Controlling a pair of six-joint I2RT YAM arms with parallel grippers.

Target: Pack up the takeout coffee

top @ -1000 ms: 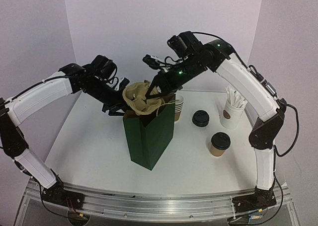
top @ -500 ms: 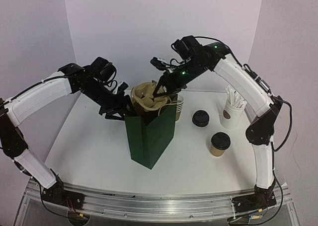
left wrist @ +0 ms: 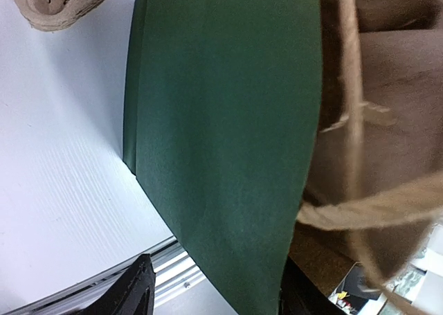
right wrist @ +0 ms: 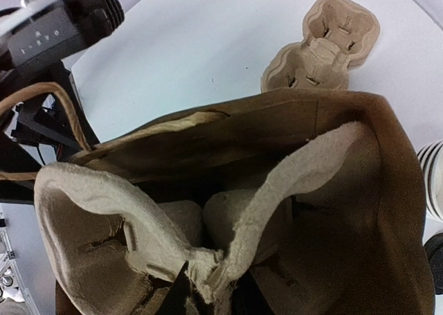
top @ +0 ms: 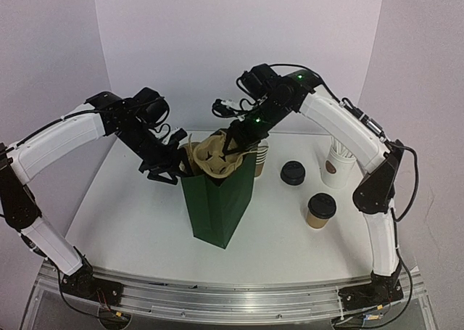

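Observation:
The takeout coffee, a brown paper cup under a black domed lid, stands on the table right of the green paper bag, with neither gripper on it. My right gripper is shut on the rim of a brown pulp cup-carrier tray, which sits tilted in the bag's mouth. In the right wrist view the tray fills the brown inside of the bag, pinched at my right gripper. My left gripper is open at the bag's left rim. In its wrist view the green wall runs between the fingers without being clamped.
A second black lid lies behind the coffee. Striped stacked cups stand behind the bag, and a white cup of wrapped sticks at the right. Another pulp tray lies on the table beyond the bag. The bag's twine handle hangs loose.
My right gripper has moved down, turning the pulp tray flatter and lower into the bag's mouth. My left gripper has shifted slightly along the bag's left rim.

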